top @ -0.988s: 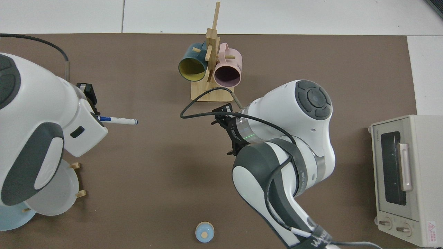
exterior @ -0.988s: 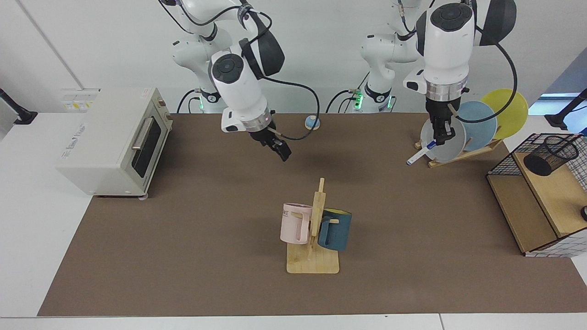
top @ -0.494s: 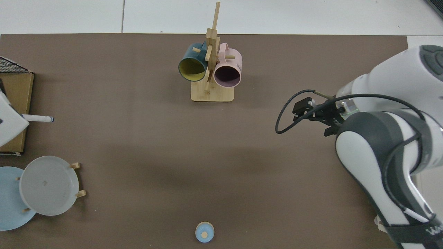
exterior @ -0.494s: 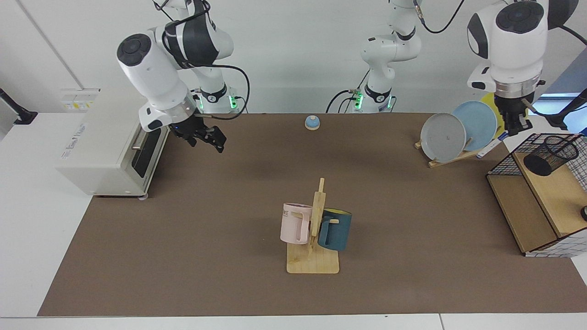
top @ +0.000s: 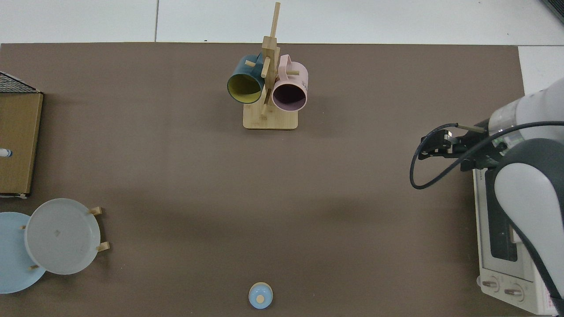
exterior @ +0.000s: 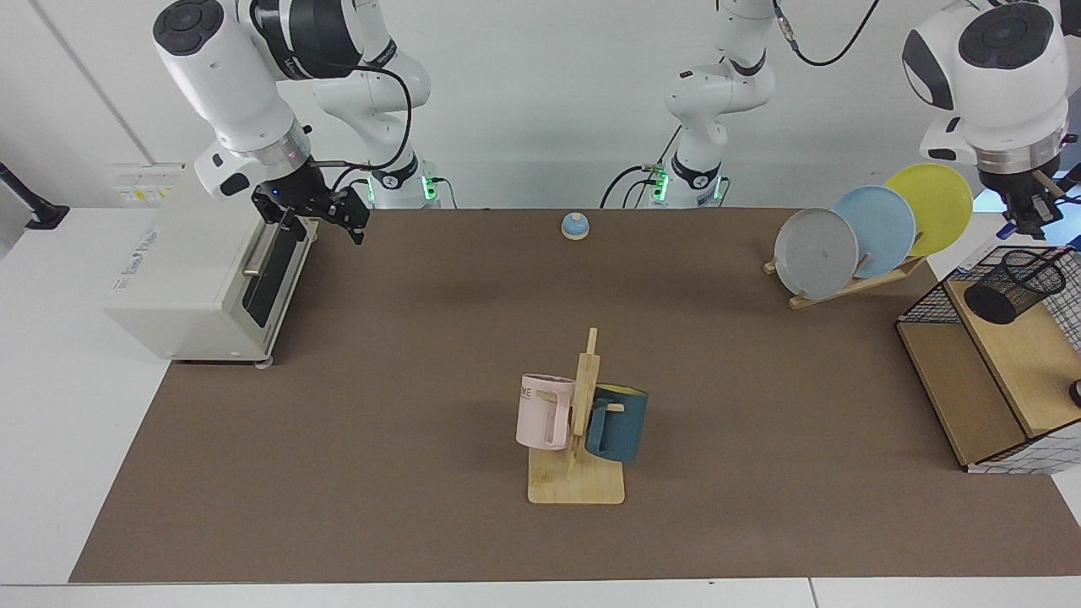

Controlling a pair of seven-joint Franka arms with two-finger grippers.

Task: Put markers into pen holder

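pink mug [exterior: 545, 412] | "ME" | toaster oven [exterior: 203, 262] | side lettering unreadable

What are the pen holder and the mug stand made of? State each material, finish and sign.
Pen holder: likely black metal wire mesh with a matte look; the wooden shelf shows through its open weave.
Mug stand: apparently pale bamboo or light wood, smooth and unpainted; flat base, upright post and pegs share one tan tone.

Toaster oven [exterior: 203, 262] at 9 o'clock on tabletop [exterior: 422, 439]. Wooden mug rack [exterior: 577, 473] at centre, bearing pink mug [exterior: 545, 411] and teal mug [exterior: 617, 422]. Plate rack [exterior: 853, 283] at 2 o'clock holds grey, blue, yellow plates.
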